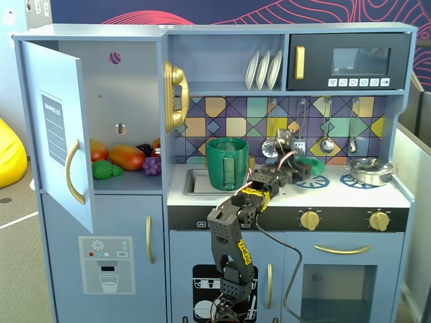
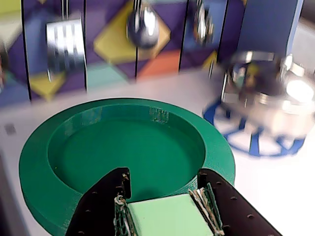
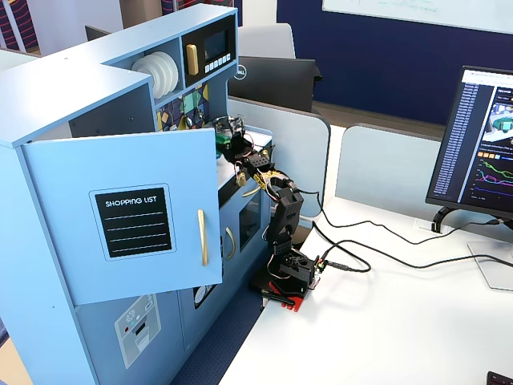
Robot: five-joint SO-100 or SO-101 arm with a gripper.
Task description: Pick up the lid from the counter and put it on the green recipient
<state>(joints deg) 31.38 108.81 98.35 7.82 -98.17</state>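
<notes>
- Toy kitchen (image 1: 222, 202) in pale blue takes up most of a fixed view, with a colourful tiled backsplash, a microwave (image 1: 348, 62) top right and white plates (image 1: 263, 69) racked on the shelf beside it.
- Left cupboard door (image 1: 57, 134) hangs open, plastic fruit and veg (image 1: 124, 160) piled on the shelf inside.
- Green pot (image 1: 227, 163) stands upright at the sink (image 1: 190, 182), strap handle facing the camera, no cover on it.
- Silver pot (image 1: 368, 170) sits on the right blue burner print, well apart from the green one.
- Arm (image 1: 236, 235) comes up from in front of the kitchen and reaches over the counter toward the burner print just left of the silver pot.
- Gripper (image 2: 165, 184) is clamped on the lid's (image 2: 123, 152) pale green centre tab, one black finger (image 2: 101, 206) on each side of it, clear in the wrist view.
- Lid shows as a wide green disc with a raised rim over the white counter, silver pot blurry to its right. Can't tell if it's touching the counter or just above it.
- From another fixed view, the kitchen stands against a white desk (image 3: 385, 321) with a monitor (image 3: 485, 144) at the right, and the arm's base (image 3: 284, 281) is mounted on that desk.
</notes>
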